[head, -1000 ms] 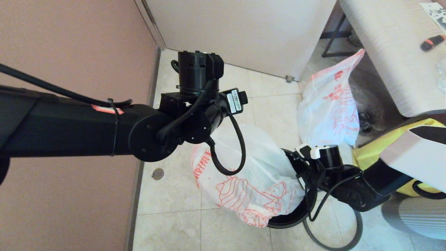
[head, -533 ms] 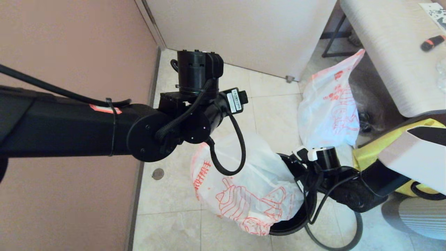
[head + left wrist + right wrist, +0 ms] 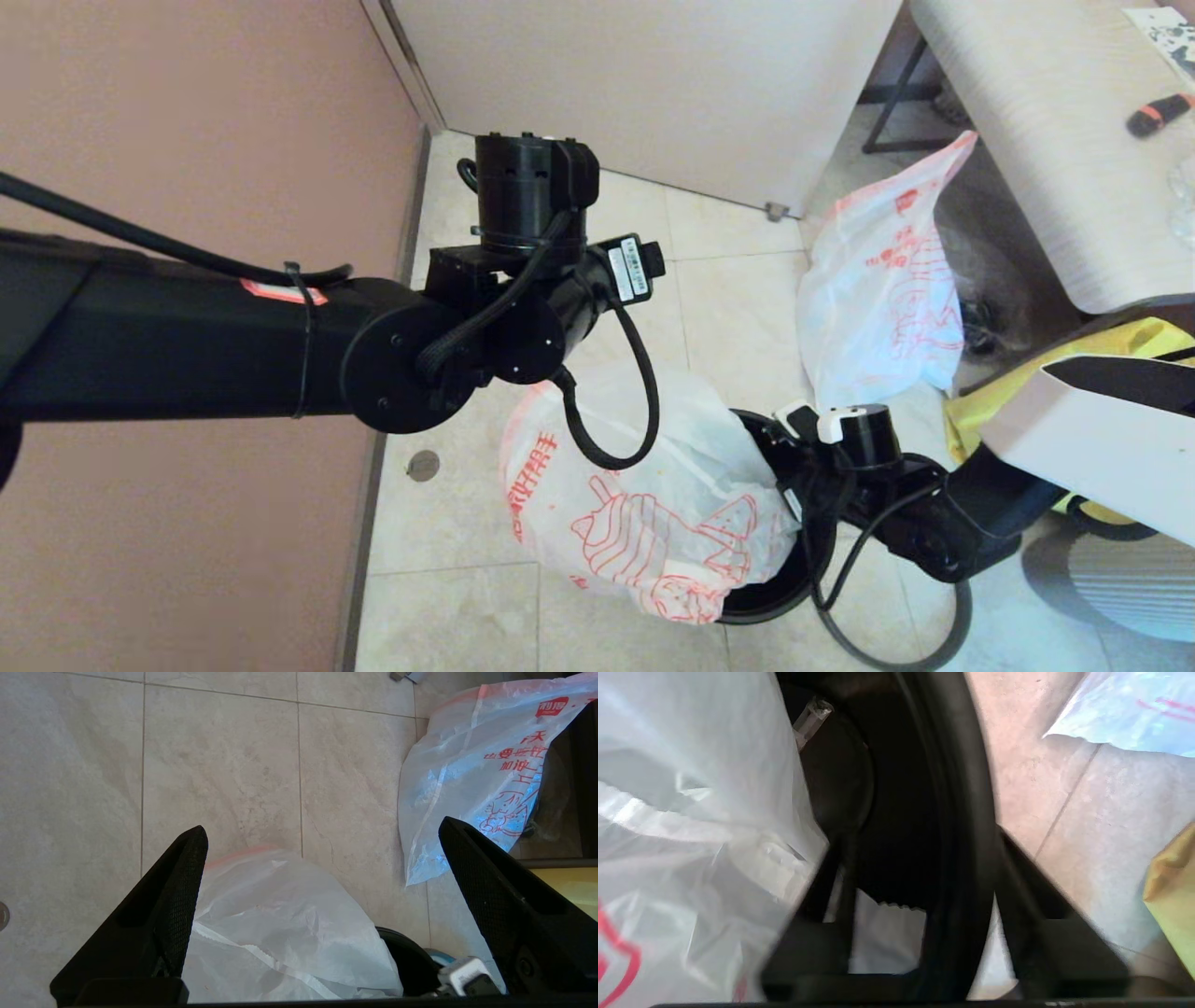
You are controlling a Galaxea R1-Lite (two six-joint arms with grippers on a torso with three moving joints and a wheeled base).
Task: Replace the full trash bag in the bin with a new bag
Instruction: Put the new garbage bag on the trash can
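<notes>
The black bin (image 3: 775, 597) stands upright on the tiled floor, its mouth facing up. The full trash bag (image 3: 644, 523), white with red-orange print, bulges out of that mouth onto the floor. My right gripper (image 3: 920, 844) is open, its fingers straddling the bin's rim (image 3: 962, 788) with a gap on each side. My left gripper (image 3: 322, 828) hangs open above the full trash bag (image 3: 271, 933), holding nothing. The new bag (image 3: 882, 280), same print, stands slack at the back right beside the table.
A pink wall runs along the left and a white door panel (image 3: 653, 84) closes the back. A table (image 3: 1046, 140) with dark legs stands at the right, a big yellow bag (image 3: 980, 425) below it. A floor drain (image 3: 423, 465) lies left of the bags.
The full trash bag has slid lower and further left out of the bin. My right gripper has gone from shut to open at the bin's rim and its wrist has sunk a little. The left arm is unmoved.
</notes>
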